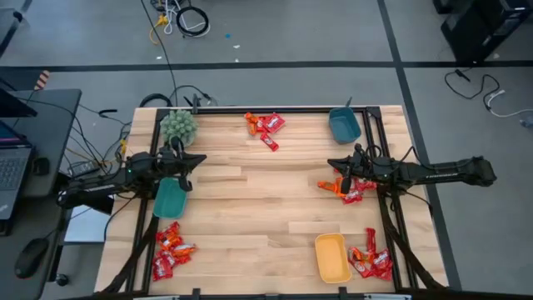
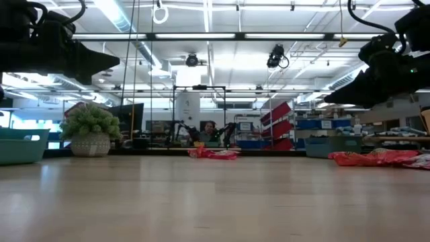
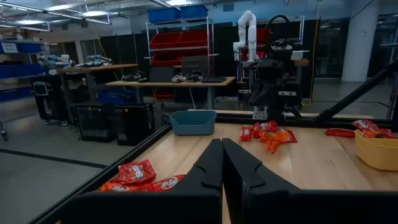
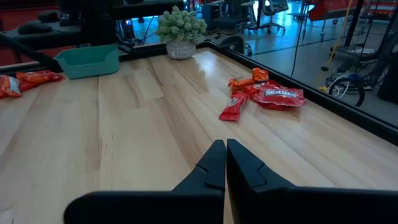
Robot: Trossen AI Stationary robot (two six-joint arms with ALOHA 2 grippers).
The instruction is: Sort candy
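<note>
On the wooden worktop (image 1: 250,208) the candy lies in four loose heaps: one near the far edge (image 1: 265,127), one at the right side beneath the right arm (image 1: 348,188), one in the near-left corner (image 1: 171,248), and one in the near-right corner (image 1: 371,262) just beside the yellow tray (image 1: 331,257). The left claw (image 1: 185,160) hangs above the left side of the worktop, over the teal tray (image 1: 170,198), its two fingers pressed together with nothing between them, as the left wrist view shows. The right claw (image 1: 343,167) is above the right-hand heap, likewise closed and empty; whether it touches the wrappers is hard to say from overhead. A blue tray (image 1: 344,125) sits at the far-right corner, and the fuzzy green plant (image 1: 178,127) stands at the far-left corner, just beyond the left arm.
</note>
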